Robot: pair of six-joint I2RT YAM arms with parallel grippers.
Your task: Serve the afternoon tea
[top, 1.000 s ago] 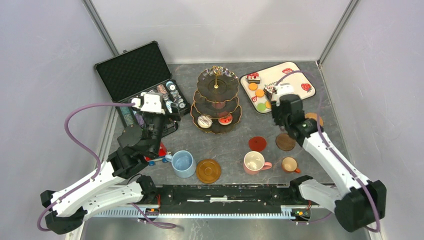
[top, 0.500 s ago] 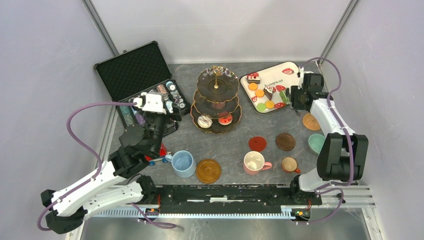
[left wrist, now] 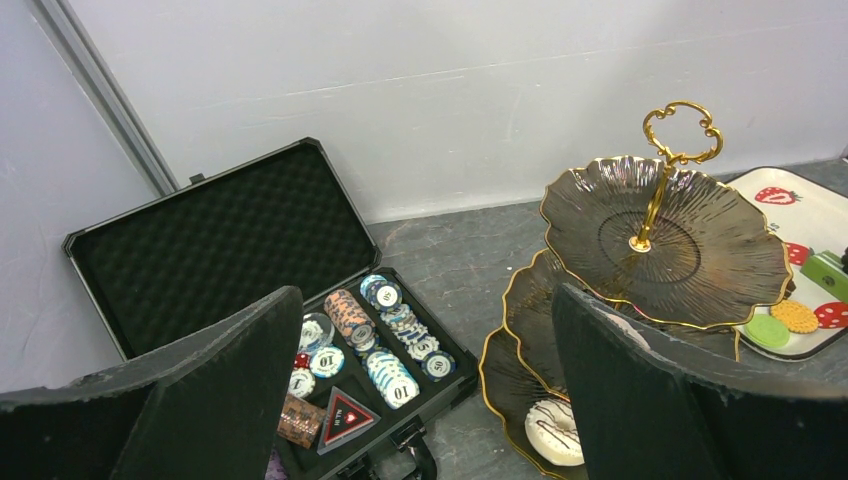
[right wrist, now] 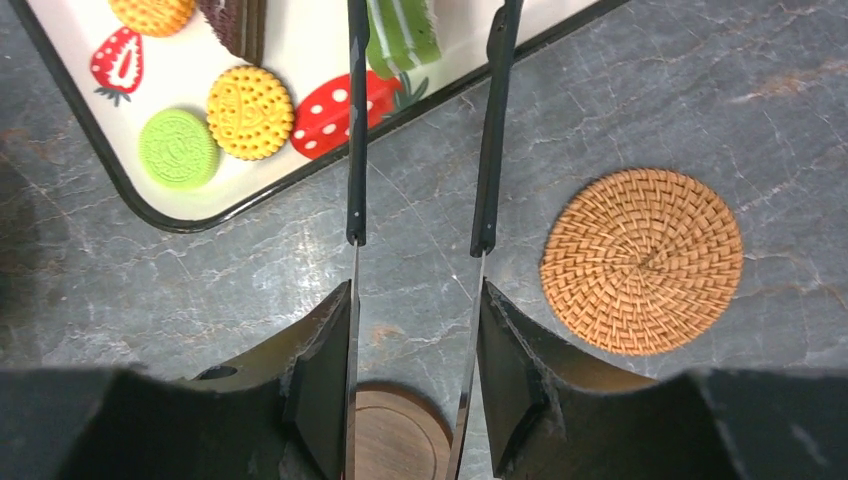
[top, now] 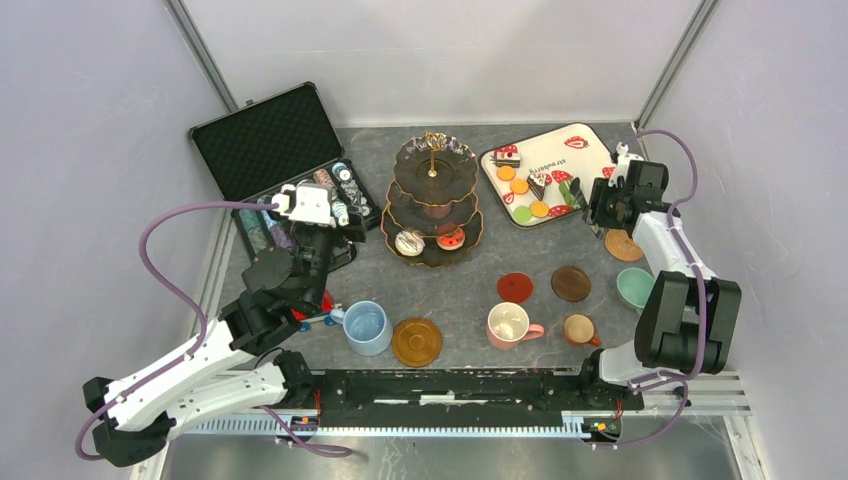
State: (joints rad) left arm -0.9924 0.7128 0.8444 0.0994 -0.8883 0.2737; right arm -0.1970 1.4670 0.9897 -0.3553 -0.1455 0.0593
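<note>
The dark gold-rimmed three-tier stand [top: 434,200] stands mid-table with a white donut [top: 409,242] and a red sweet on its bottom tier. It also shows in the left wrist view [left wrist: 665,240]. A white strawberry tray [top: 555,165] holds macarons and cake slices. My right gripper [top: 610,200] is shut on metal tongs [right wrist: 355,150]. The tong tips straddle a green cake slice [right wrist: 405,30] at the tray's near right corner [right wrist: 300,40]. My left gripper [top: 310,205] is open and empty, left of the stand, its fingers [left wrist: 230,390] above the poker case.
Blue mug [top: 366,327], pink mug [top: 510,323], small brown mug [top: 580,328] and green mug [top: 634,287] stand near the front. Red [top: 515,287], wooden [top: 571,283] and wicker [top: 623,245] coasters and a brown saucer [top: 417,341] lie around. The black poker case [top: 280,160] is at back left, a red toy car [top: 318,305] under my left arm.
My right arm swung from the tray's near edge out to the table's right side, then drifted slightly nearer. The green mug came into view. The left arm has barely moved.
</note>
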